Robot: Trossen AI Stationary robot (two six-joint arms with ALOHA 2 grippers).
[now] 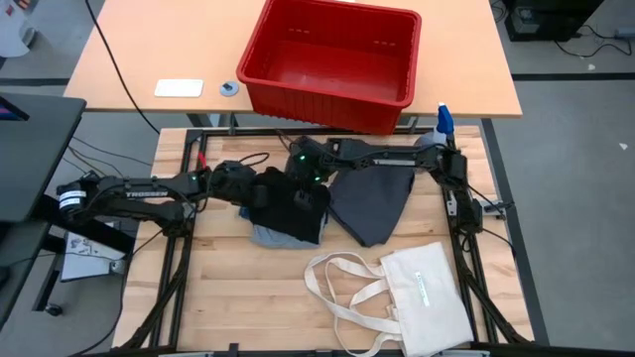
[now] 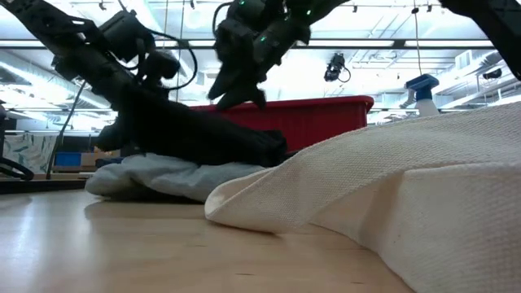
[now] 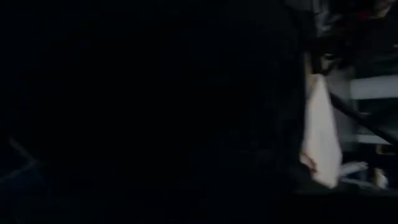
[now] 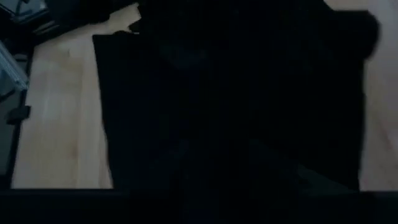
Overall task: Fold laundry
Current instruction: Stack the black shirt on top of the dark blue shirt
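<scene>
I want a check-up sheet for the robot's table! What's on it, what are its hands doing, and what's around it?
Surface: wooden table, bare wood at the front.
Job's things: black garment lying on a light blue-grey garment; dark grey garment beside them.
Clutter: cream tote bag with long handles at the front right.
Grippers: left gripper at the black garment's left edge; right gripper over its back edge. The fingers of both are hidden against the dark cloth.
Cables: black cables cross the back table and hang beside the frame.
Surroundings: red bin, white card and a spray bottle at the back.
</scene>
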